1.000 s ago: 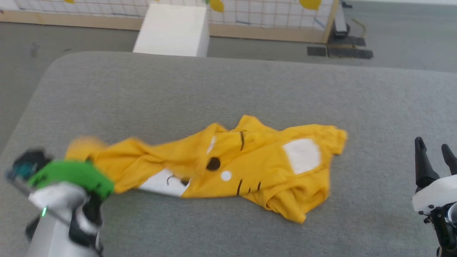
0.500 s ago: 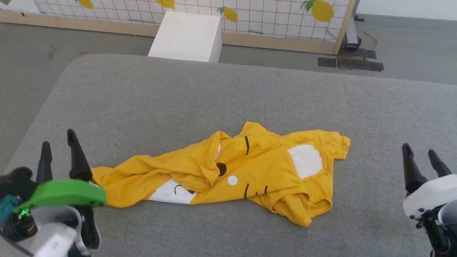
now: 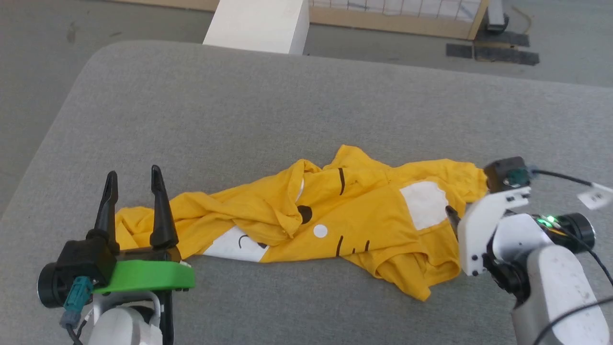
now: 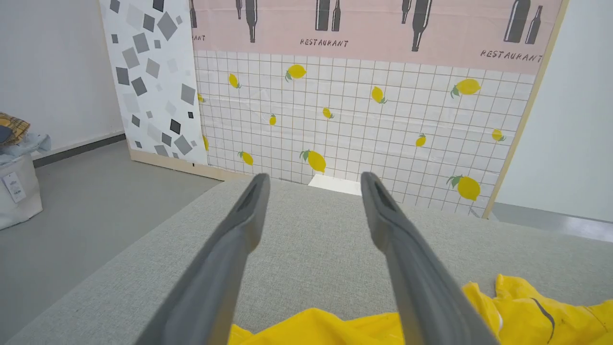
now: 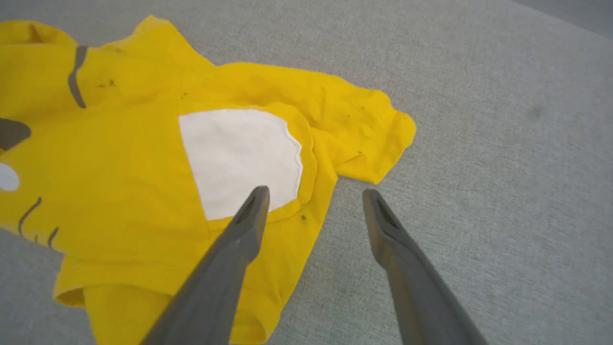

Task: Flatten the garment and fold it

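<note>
The garment [image 3: 373, 215] is a yellow T-shirt with white patches and black stripes, lying crumpled and stretched left to right on the grey padded table [image 3: 239, 105]. My left gripper [image 3: 134, 173] stands open at the shirt's left end, with nothing between its fingers. The left wrist view shows those open fingers [image 4: 314, 178] above the garment [image 4: 527, 306]. My right gripper [image 3: 452, 213] hangs at the shirt's right edge, mostly hidden by its white mount. It is open [image 5: 313, 191] in the right wrist view, its left finger over the white patch [image 5: 239, 153], apart from the cloth.
A white box [image 3: 258, 21] stands on the floor just past the table's far edge. Behind it is a lemon-print partition [image 4: 335, 120]. Black mats [image 3: 493, 50] lie at the far right. A bin of clothes [image 4: 14, 191] sits off the table's left.
My left gripper has opened and let go of the shirt's left end. My right arm has swung in over the shirt's right edge. The head camera has tilted down.
</note>
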